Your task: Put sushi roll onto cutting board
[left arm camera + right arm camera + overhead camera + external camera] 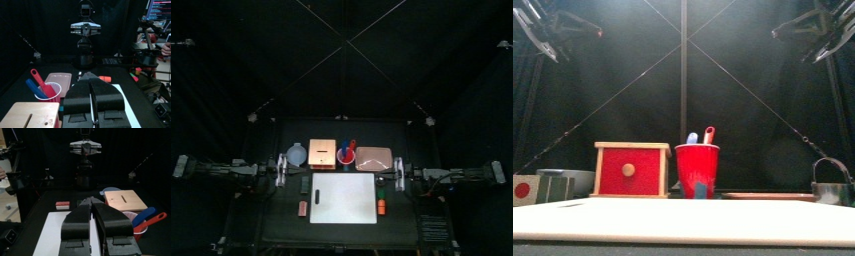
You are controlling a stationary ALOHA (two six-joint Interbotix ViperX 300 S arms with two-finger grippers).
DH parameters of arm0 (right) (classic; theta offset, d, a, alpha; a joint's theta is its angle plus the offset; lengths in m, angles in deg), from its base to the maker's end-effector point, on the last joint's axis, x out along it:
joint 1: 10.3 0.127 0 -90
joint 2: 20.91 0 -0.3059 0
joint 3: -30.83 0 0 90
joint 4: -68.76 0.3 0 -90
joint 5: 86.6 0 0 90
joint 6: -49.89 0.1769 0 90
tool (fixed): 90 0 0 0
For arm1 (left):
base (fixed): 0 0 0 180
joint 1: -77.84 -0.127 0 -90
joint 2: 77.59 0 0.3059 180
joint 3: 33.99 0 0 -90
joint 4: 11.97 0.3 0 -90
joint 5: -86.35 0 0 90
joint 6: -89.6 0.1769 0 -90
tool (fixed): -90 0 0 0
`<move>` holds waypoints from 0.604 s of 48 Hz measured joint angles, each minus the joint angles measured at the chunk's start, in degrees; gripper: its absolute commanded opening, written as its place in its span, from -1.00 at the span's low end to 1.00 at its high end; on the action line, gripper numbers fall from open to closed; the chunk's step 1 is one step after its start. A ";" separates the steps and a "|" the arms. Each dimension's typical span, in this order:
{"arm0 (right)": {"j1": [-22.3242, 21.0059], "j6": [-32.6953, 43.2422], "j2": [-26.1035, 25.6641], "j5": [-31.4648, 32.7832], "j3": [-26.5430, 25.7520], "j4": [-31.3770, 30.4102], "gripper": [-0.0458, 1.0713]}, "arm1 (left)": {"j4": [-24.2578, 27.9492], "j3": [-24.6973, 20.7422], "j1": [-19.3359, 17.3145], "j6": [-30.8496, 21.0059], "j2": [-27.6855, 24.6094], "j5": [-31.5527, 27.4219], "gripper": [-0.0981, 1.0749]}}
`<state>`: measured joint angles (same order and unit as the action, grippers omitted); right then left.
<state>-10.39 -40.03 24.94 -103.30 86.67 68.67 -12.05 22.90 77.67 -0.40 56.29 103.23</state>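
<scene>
The white cutting board [345,197] lies flat at the table's front middle; it also shows in the front view [684,222], the left wrist view [127,102] and the right wrist view [59,228]. The sushi roll [315,196], a small dark piece, lies on the table just off the board's left edge, apart from both grippers. I can make it out in the right wrist view too. My left gripper [283,171] is raised at the table's left side, shut and empty [93,82]. My right gripper [398,174] is raised at the right side, shut and empty [92,203].
Behind the board stand an orange-tan box [322,152], a red cup with utensils [346,155], a pinkish-brown square [373,157] and a blue-grey bowl [295,155]. Small orange-red pieces lie at the board's left [303,207] and right [381,206].
</scene>
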 measured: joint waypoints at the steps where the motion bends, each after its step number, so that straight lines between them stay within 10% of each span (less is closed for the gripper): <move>1: 0.00 0.00 0.00 0.00 0.00 0.00 -0.78 | -0.09 0.00 0.00 0.00 0.00 0.09 -0.70; 13: -0.09 0.26 4.66 0.09 0.62 -2.29 -0.77 | -2.46 -0.53 -0.35 -0.18 -4.48 -0.53 -0.69; 29: -0.35 0.26 8.00 0.18 0.44 -2.72 -0.77 | -5.27 -12.30 -0.18 -0.26 -18.02 -14.85 -0.62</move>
<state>-10.74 -39.76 32.94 -103.12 87.11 65.95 -17.33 10.60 77.49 -0.66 38.27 88.37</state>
